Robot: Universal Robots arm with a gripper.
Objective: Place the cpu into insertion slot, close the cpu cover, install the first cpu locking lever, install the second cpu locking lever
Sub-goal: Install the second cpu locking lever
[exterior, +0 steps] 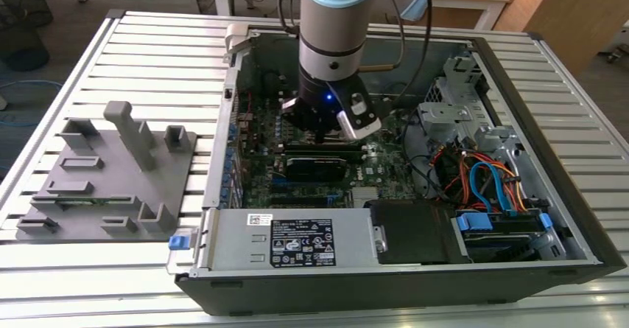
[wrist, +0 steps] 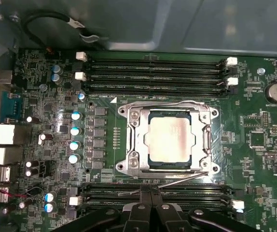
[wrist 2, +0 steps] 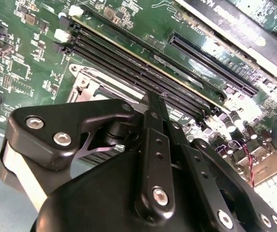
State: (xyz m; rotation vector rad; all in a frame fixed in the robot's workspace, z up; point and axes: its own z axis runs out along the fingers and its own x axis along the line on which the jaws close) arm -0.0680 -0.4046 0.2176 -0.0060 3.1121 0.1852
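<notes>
The cpu, a flat square chip with a dull silver top, lies seated in the insertion slot at the middle of the green motherboard in the first wrist view. The cpu cover, a thin silver frame with a cut-out centre, lies flat around the chip, so the chip's top shows through the opening. One thin wire locking lever runs along the socket edge nearest the upper bank of memory slots; a second wire lever lies slanted along the opposite edge, next to the lower bank of memory slots. Whether either lever is hooked down cannot be told. The gripper is near that second lever's side of the socket, its two black fingers pressed together with no gap and nothing between them. In the second wrist view the fingers again appear closed against each other, the tip close above the board beside a corner of the socket frame and the long black memory slots. In the exterior view the arm reaches straight down into an open computer case lying on its side on a slatted metal table. A grey parts tray with upright holders sits on the table to the exterior view's left of the case, well apart from the arm.
</notes>
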